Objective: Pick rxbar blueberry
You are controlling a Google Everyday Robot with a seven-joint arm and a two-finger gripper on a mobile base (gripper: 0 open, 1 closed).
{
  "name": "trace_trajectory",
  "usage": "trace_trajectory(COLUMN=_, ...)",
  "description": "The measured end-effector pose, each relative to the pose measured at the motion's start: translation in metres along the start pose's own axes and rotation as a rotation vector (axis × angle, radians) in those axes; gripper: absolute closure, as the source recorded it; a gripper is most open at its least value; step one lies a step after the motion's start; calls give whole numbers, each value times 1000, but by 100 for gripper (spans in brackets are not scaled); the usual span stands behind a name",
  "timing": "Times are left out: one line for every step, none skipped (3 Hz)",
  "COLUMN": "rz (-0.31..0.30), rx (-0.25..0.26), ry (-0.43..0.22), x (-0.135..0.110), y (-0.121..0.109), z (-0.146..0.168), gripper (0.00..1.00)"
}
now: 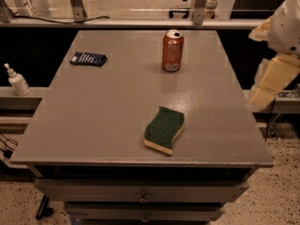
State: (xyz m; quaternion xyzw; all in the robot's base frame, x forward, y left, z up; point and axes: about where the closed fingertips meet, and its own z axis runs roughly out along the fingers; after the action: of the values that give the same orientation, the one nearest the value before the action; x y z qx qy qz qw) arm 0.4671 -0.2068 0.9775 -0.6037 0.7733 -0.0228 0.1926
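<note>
The rxbar blueberry (88, 58) is a small flat dark blue bar with pale lettering. It lies flat at the far left of the grey table (117, 121). My gripper (263, 93) hangs off the table's right edge as a pale cream shape below the white arm (287, 22). It is far from the bar and holds nothing that I can see. An orange-red soda can (172, 50) stands upright at the far middle. A green sponge (164, 129) lies near the front edge.
A white pump bottle (18, 81) stands on a lower shelf to the left of the table. A rail with metal posts (197, 3) runs behind the table. Drawers (140, 198) sit under the front edge.
</note>
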Motion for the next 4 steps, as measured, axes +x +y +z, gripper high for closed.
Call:
trace_trajectory(rz=-11, rx=8, ry=-77, x=-42, y=-29, z=23, gripper=0)
trace_trajectory(rz=-31, rx=13, ry=-153, x=-95, y=-53, z=47, gripper=0)
trace_trajectory(rz=-31, rx=13, ry=-153, x=-95, y=-53, z=47, gripper=0)
trace_trajectory(rz=-19, rx=16, ry=-165, x=-96, y=-55, z=49, gripper=0)
